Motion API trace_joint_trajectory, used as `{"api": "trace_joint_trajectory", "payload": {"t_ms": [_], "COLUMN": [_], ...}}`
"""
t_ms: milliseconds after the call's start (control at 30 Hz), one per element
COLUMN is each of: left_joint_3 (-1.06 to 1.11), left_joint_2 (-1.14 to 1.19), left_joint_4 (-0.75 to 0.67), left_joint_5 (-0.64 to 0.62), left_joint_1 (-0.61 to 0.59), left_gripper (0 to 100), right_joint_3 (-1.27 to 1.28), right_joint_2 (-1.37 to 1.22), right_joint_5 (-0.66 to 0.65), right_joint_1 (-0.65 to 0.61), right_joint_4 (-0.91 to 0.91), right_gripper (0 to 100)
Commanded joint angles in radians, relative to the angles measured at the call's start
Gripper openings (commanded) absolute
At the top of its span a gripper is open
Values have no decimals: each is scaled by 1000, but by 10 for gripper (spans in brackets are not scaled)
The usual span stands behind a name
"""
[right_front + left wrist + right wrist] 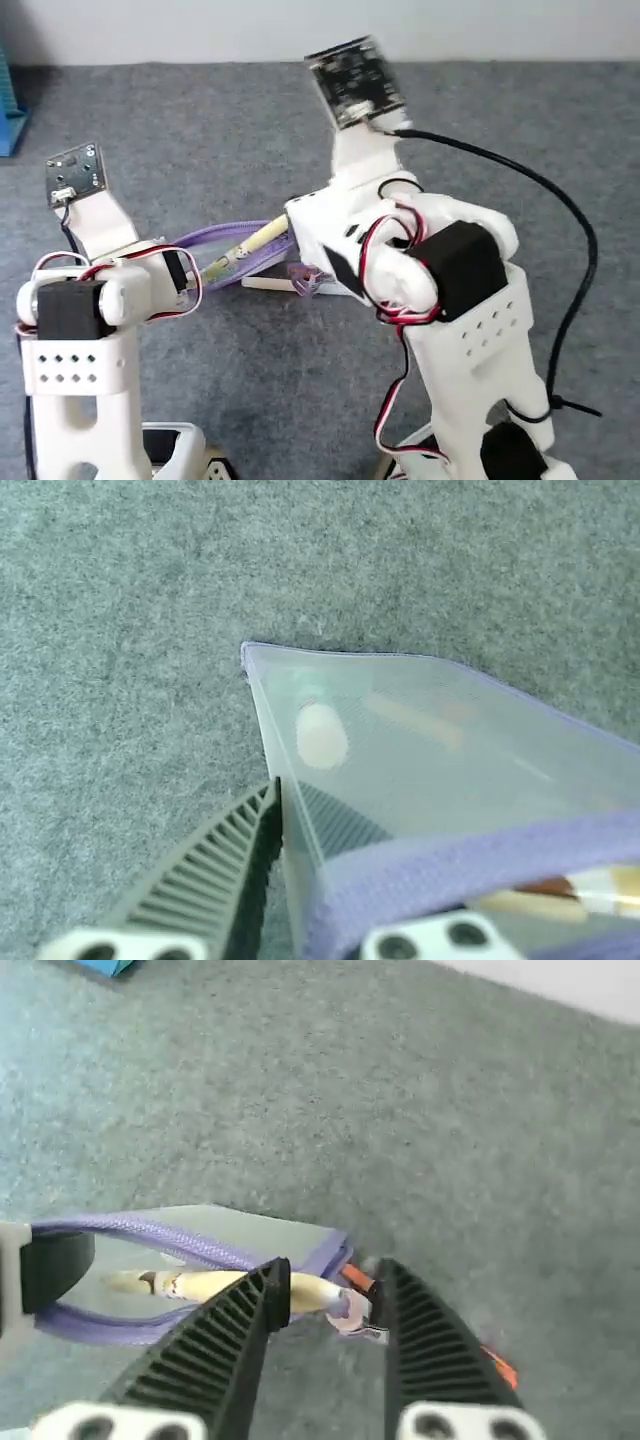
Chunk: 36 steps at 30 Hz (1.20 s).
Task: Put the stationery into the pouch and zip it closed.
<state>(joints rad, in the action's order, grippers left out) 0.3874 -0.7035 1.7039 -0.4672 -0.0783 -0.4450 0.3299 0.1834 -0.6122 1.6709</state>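
Tabletop (200, 130): grey, felt-like, carrying both arms and the task's things

Pouch (450, 770): clear walls, purple zip band along the mouth; lies at the middle of the high view, between the two arms, mouth gaping. Through the wall the left wrist view shows a white round-ended item (320, 735) inside

Pen (258, 240): cream barrel, lying in the pouch mouth, its end sticking out toward 3 o'clock

Zip pull (350, 1310): clear lilac tab at the 3 o'clock end of the pouch

Stick (265, 285): pale and short, on the tabletop just at 6 o'clock of the pouch, outside it

Left gripper (300, 870): at 9 o'clock of the pouch, its arm standing at 8 o'clock in the high view; clamped on the pouch's end, the clear wall and zip band pinched between its jaws

Right gripper (330, 1275): at 3 o'clock of the pouch, its arm rising from 5 o'clock; jaws narrowly parted, the zip pull and pen tip between the fingertips; I cannot tell whether either finger touches the pull

Orange item (500, 1370): small, on the tabletop near the right gripper, kind unclear

Blue object (10, 120): at the 9 o'clock edge of the high view, well apart from the pouch
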Motion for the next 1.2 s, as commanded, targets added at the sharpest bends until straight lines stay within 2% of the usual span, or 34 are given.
{"api": "trace_joint_trajectory", "payload": {"t_ms": [0,200,500,633,900,967,1167], "left_joint_3": [38,38,38,38,38,38,38], "left_joint_2": [32,32,32,32,32,32,32], "left_joint_4": [-15,-15,-15,-15,-17,-17,-15], "left_joint_5": [-12,-12,-12,-12,-12,-12,-12], "left_joint_1": [-11,-11,-11,-11,-11,-11,-11], "left_gripper": [12,12,12,12,12,12,12], "right_joint_3": [-11,-11,-9,-3,9,18,17], "right_joint_2": [2,77,237,216,68,41,53], "right_joint_5": [44,80,80,83,83,83,83], "right_joint_1": [1,7,5,-10,-213,-249,-282], "right_joint_4": [-1,-61,-286,-257,-137,-136,-139], "right_gripper": [9,8,8,8,16,56,293]}}
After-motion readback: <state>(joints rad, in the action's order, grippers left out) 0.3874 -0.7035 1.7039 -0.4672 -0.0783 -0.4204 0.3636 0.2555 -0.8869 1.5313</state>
